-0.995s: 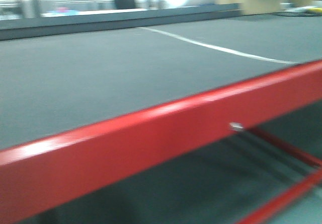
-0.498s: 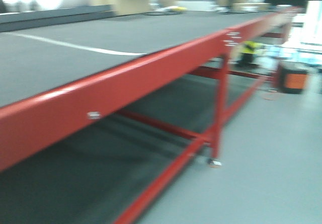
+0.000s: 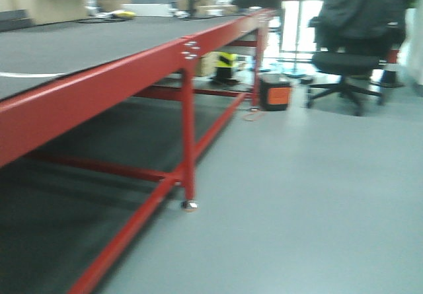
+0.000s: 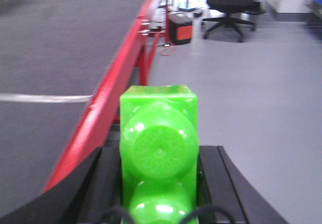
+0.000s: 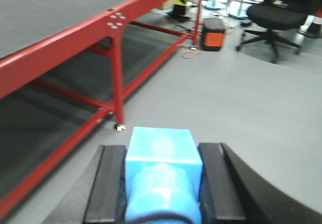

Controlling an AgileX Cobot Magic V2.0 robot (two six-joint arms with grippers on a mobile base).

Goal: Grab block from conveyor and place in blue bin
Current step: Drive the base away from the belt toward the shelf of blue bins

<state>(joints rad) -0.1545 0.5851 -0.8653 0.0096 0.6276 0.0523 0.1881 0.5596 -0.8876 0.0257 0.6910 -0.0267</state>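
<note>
In the front view the conveyor (image 3: pixel 79 43) runs along the left on its red frame (image 3: pixel 99 99), with an office chair (image 3: pixel 350 49) and an orange box (image 3: pixel 274 92) on the floor (image 3: pixel 310 195) beyond; no blue bin shows. The left wrist view has the left end effector (image 4: pixel 159 158) clenched on the block (image 4: pixel 158 133), studs facing the camera, off the belt beside the frame. The right wrist view shows the right end effector (image 5: pixel 161 168) grasping a light blue block (image 5: pixel 161 151). I judge this the carry: clamp firmly, and release only with the bin directly beneath.
</note>
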